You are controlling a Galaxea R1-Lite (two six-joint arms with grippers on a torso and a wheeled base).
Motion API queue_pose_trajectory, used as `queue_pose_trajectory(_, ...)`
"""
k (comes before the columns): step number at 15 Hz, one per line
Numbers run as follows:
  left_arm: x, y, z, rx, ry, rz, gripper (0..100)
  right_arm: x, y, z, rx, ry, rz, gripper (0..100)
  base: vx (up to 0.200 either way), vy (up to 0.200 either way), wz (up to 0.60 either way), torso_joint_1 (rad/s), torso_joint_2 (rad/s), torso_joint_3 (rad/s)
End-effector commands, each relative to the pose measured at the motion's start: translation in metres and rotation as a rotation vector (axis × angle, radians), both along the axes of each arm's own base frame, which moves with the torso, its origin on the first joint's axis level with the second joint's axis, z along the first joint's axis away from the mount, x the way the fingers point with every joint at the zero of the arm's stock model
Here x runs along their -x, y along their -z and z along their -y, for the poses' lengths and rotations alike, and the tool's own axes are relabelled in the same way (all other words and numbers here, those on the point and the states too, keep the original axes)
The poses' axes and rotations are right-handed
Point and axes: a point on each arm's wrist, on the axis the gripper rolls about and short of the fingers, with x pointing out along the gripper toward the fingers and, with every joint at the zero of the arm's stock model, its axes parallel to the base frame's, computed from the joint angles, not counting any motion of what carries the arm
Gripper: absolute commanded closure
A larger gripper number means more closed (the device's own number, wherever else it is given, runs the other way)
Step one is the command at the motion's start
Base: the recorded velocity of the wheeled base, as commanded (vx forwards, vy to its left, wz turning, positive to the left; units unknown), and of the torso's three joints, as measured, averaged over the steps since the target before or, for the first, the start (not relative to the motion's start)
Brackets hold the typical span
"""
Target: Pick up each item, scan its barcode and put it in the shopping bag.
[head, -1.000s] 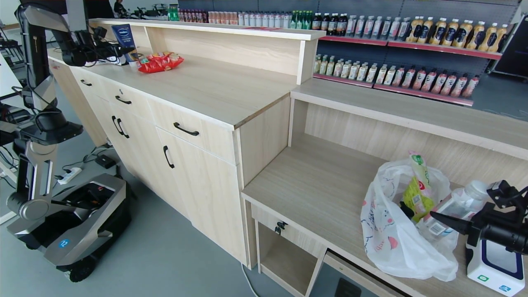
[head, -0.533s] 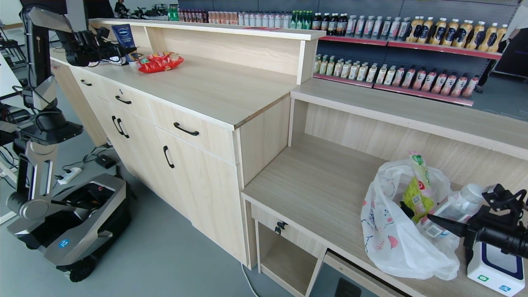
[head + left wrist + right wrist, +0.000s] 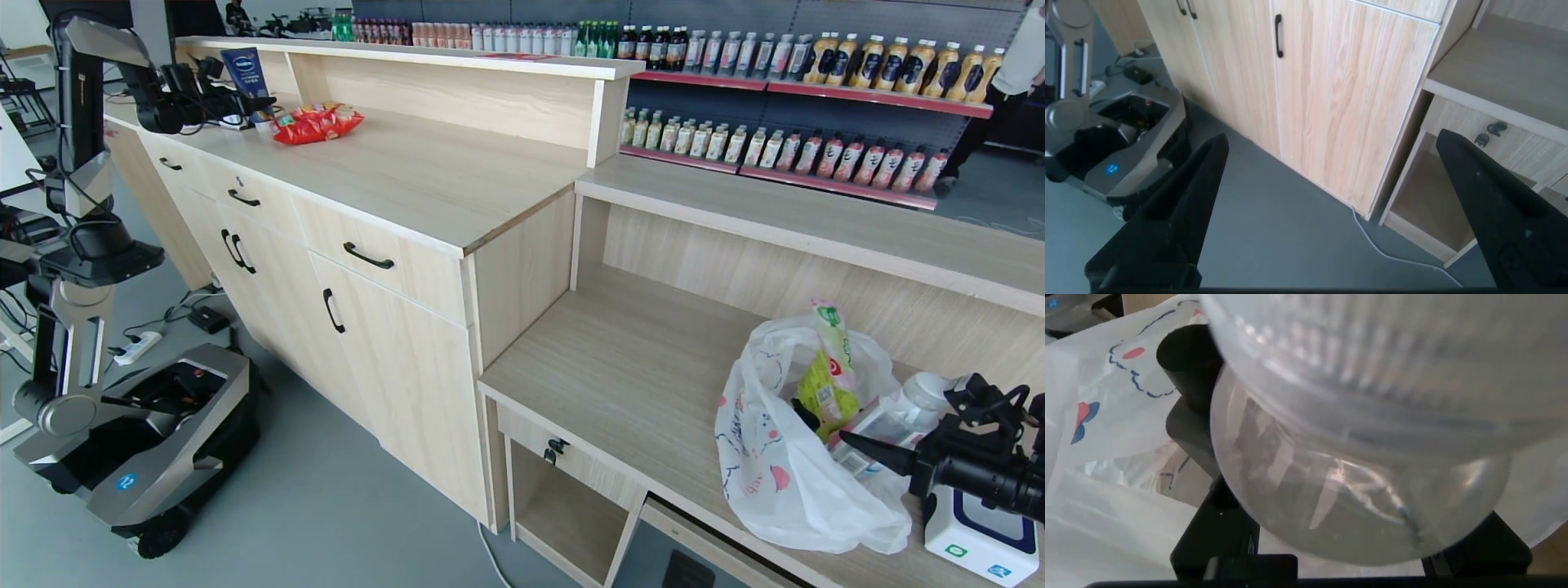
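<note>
- While pinched in the right gripper (image 3: 823, 425), the clear bottle (image 3: 906, 407) lies tilted at the mouth of the shopping bag (image 3: 775, 478), beside a green snack packet (image 3: 826, 377).
- The shopping bag sits on the lower counter (image 3: 629, 367), with the scanner (image 3: 980, 535) just beside it.
- The left gripper (image 3: 1331, 143) is spread wide above the floor (image 3: 1290, 237).

We see a clear ribbed bottle (image 3: 1360, 469) clamped between dark jaws, the white printed shopping bag (image 3: 1106, 425) behind it.

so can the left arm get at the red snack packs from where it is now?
Probably not. The left gripper hangs open low over the floor by the cabinet doors, while the red snack packs lie far off on the high counter.
</note>
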Motion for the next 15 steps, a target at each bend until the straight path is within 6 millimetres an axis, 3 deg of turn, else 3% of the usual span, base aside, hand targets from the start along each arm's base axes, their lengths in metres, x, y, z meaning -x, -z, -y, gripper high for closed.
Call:
queue_pose_trajectory(1,0.000,0.000,0.000,0.000,-0.001,0.000,0,0.000,0.008,0.001,-0.011,0.001,-0.021,100,0.000,0.000,0.00,0.000,0.00,0.000)
queue_pose_trajectory(15,0.000,0.000,0.000,0.000,-0.001,0.000,0,-0.002,0.018,0.002,-0.010,0.000,-0.034,100,0.000,0.000,0.00,0.000,0.00,0.000)
